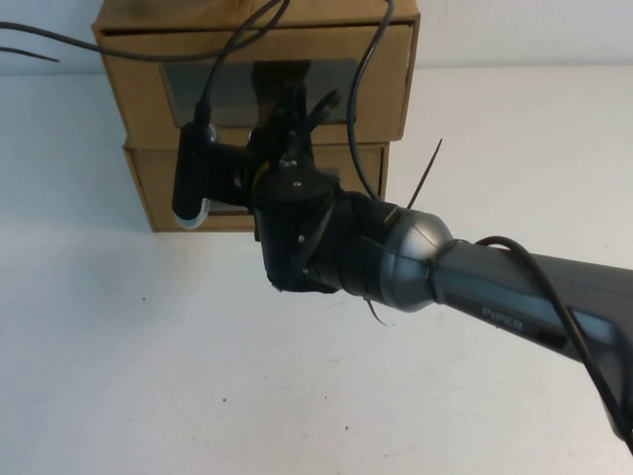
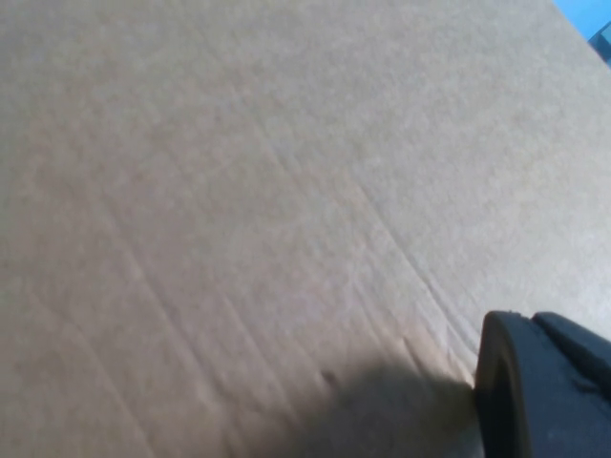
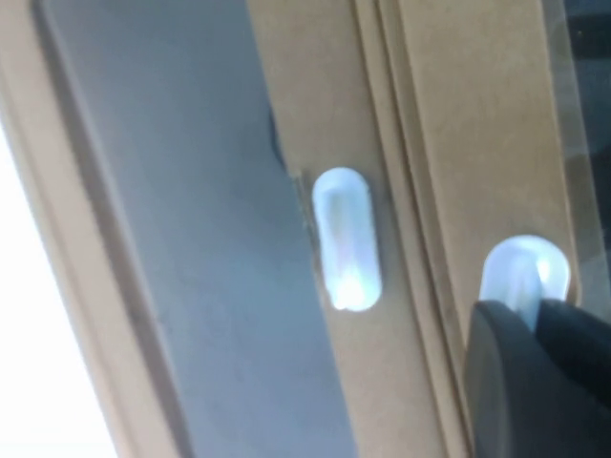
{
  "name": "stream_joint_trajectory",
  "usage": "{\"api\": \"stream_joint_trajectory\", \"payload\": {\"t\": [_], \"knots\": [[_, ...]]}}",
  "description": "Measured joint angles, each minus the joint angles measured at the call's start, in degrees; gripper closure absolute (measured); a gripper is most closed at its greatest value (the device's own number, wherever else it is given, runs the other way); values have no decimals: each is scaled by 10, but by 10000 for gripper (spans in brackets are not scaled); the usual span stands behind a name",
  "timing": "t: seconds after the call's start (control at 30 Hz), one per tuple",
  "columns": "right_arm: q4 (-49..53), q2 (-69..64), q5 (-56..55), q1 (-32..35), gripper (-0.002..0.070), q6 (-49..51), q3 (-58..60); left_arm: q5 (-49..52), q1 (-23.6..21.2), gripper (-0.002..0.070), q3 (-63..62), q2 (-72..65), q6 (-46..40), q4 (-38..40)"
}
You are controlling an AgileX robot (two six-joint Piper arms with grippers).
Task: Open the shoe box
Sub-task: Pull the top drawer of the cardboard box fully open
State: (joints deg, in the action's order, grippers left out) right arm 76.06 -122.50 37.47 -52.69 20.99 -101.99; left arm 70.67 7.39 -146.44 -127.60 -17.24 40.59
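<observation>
- Two cardboard shoe boxes sit stacked at the far side of the white bench (image 1: 148,376): the upper shoe box (image 1: 386,89) rests on the lower shoe box (image 1: 163,188), and both face me.
- Each front is a drawer-like panel; the upper one has a grey window (image 1: 227,89).
- The right arm (image 1: 534,297) reaches in from the right, with its right end effector (image 1: 289,114) up against the box fronts, near where the two boxes meet.
- From that arm's own camera I see two small white pulls on the cardboard: one pull (image 3: 346,239) stands free beside a window, and the other pull (image 3: 523,272) sits right at the dark tip.
- The right end effector is together; whether it pinches that pull I cannot tell.
- The left end effector (image 2: 544,391) is pressed close to a plain cardboard surface (image 2: 239,210); apart or together, I cannot tell.
</observation>
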Motion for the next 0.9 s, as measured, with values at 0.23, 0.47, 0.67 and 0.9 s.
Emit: {"api": "stream_joint_trajectory", "payload": {"t": [0.23, 0.47, 0.67, 0.9], "knots": [[-51, 53, 6, -15, 669, -15, 59, 2, 1, 680, 0, 0, 0, 4], [-101, 132, 10, -41, 669, -15, 151, 12, 5, 680, 0, 0, 0, 10], [-150, 180, 49, -82, 669, -15, 195, 12, 6, 680, 0, 0, 1, 10], [-191, 190, 98, -121, 668, -17, 215, 12, 6, 680, 0, 0, 1, 10]]}}
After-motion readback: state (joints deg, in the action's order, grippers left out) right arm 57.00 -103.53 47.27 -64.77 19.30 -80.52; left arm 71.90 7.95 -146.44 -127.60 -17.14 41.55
